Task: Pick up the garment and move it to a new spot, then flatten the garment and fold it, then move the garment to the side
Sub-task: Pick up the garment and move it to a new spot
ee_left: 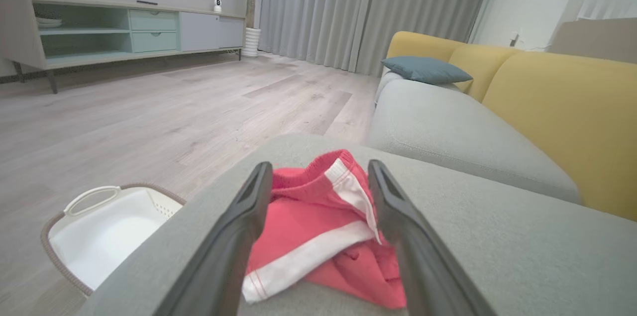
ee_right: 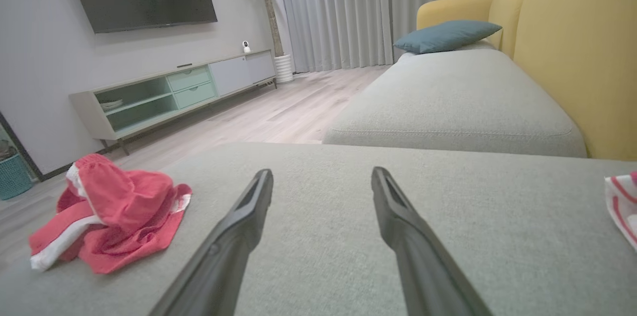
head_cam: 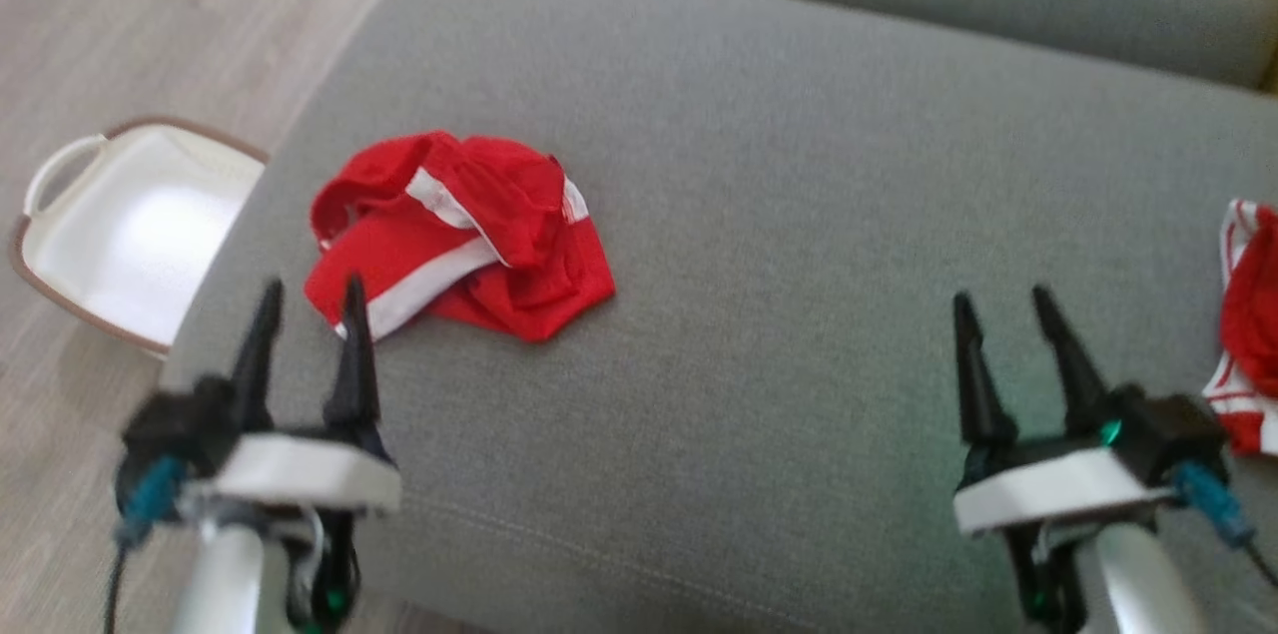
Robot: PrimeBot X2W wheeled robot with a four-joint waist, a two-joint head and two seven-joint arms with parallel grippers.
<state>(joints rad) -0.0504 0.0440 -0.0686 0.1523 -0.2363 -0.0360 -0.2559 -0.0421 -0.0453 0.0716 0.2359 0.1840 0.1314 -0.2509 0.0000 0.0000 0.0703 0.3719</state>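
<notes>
Right now the red garment [head_cam: 459, 235] with white stripes lies in a crumpled heap on the big grey sofa seat [head_cam: 799, 215], on the left part of it and close to that edge. It is bunched up, not flat. The left jaws are well above the seat just in front of the garment, wide open and holding nothing, and their two dark fingers [head_cam: 351, 344] point towards it. In the head view the tip of the inner finger comes right up to the near edge of the cloth, but it is too high to touch. In the left wrist view the heap shows between the two fingers, a bit past their tips. The right jaws are wide open and holding nothing too. They sit over bare grey seat well to the right of the garment, with their fingers [head_cam: 975, 384] pointing the same way. At the far right edge of the seat lies another red and white cloth [head_cam: 1248, 324]. Down on the pale wooden floor [head_cam: 150, 15], beside the left end of the sofa, stands a white basket [head_cam: 120, 245] with a handle and a brown rim. Behind the seat is a second grey cushion [ee_left: 448, 127] with a yellow back [ee_left: 562, 117] and a blue pillow [ee_left: 425, 69].
</notes>
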